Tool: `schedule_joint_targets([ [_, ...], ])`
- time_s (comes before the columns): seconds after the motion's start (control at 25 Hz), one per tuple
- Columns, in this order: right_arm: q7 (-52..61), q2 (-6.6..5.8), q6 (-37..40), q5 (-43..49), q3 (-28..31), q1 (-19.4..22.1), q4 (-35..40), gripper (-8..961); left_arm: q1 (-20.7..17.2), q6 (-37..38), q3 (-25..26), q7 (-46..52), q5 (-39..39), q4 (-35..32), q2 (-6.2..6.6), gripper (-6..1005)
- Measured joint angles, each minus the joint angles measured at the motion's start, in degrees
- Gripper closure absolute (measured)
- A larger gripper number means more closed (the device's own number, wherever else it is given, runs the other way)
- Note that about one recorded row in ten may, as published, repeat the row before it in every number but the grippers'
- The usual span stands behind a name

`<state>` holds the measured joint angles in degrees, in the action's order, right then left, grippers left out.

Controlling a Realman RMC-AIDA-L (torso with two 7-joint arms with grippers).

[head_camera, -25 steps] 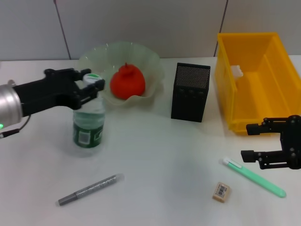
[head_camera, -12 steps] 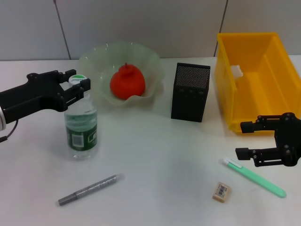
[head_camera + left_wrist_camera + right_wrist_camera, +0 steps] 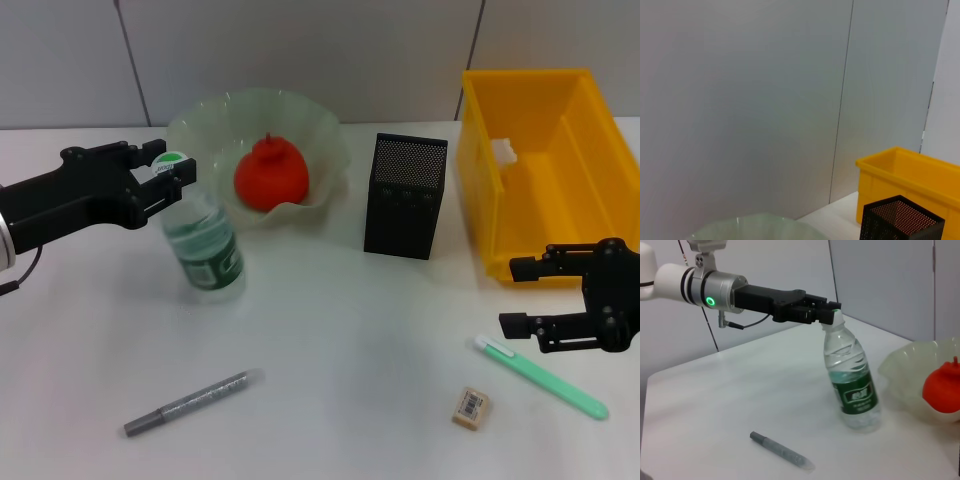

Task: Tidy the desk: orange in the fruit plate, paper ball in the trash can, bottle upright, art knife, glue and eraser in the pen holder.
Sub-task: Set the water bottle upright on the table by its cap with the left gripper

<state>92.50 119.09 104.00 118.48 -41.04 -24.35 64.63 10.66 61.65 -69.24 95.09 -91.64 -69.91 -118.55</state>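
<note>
Since the earlier frame the bottle [image 3: 205,250] has tilted, base swung toward the fruit plate [image 3: 330,150], cap held by my left gripper [image 3: 172,175], jaws closed on it to steady it. The orange [image 3: 270,175] sits in the plate. My right gripper [image 3: 522,297] hovers beside the art knife [image 3: 540,376], jaws apart, empty.
</note>
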Motion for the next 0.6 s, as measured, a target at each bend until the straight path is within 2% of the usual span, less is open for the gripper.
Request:
schedule_joint_targets([
  [0.24, 0.0, 0.0, -0.2, 0.0, 0.0, 0.1, -0.1, 209, 0.8, -0.1, 0.2, 0.0, 0.2, 0.4, 0.05, 572],
  [0.48, 0.0, -0.04, -0.4, 0.0, 0.0, 0.1, -0.6, 209, 0.9, -0.2, 0.3, 0.0, 0.2, 0.4, 0.09, 655],
  [0.6, 0.0, -0.06, -0.4, 0.0, 0.0, 0.1, -0.7, 209, 0.9, 0.2, 0.3, 0.0, 0.2, 0.3, 0.15, 766],
])
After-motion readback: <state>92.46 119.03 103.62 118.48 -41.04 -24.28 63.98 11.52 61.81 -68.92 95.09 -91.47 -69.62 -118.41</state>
